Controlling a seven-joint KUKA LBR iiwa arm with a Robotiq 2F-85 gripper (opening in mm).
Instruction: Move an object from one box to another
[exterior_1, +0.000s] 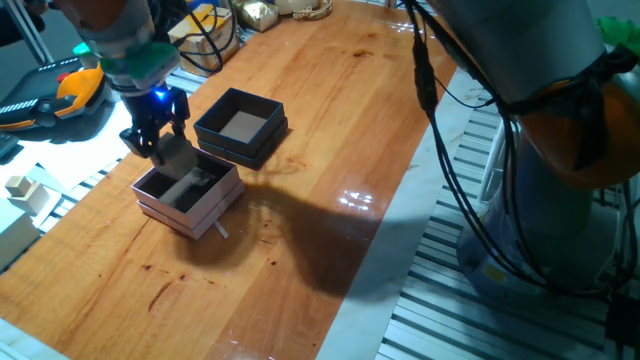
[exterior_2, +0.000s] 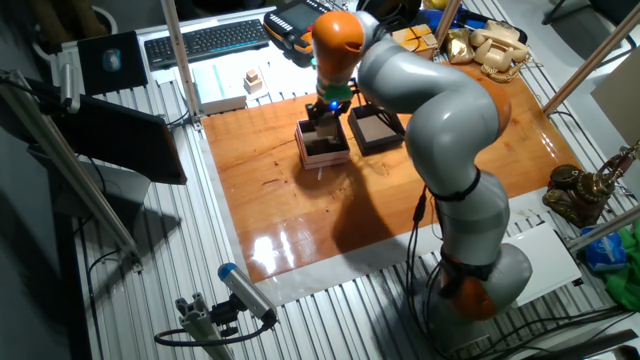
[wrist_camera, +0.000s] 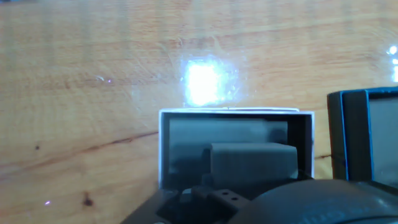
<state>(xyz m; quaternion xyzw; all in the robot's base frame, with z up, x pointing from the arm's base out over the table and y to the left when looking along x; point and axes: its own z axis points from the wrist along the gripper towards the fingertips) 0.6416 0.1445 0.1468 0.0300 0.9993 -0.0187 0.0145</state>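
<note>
The pink box stands on the wooden table, with the black box just behind it to the right. My gripper hangs over the pink box's far left edge, its fingers apart and the object between them. In the hand view a small greyish block, the object, shows over the pink box. The black box shows at the right edge there. From the one fixed view the black box's pale floor looks bare. In the other fixed view my gripper is above the pink box.
A pair of pale wooden blocks sits off the table to the left. A keyboard, cables and an orange tool lie beyond the table's far edge. The arm's own base stands at the table's near right side.
</note>
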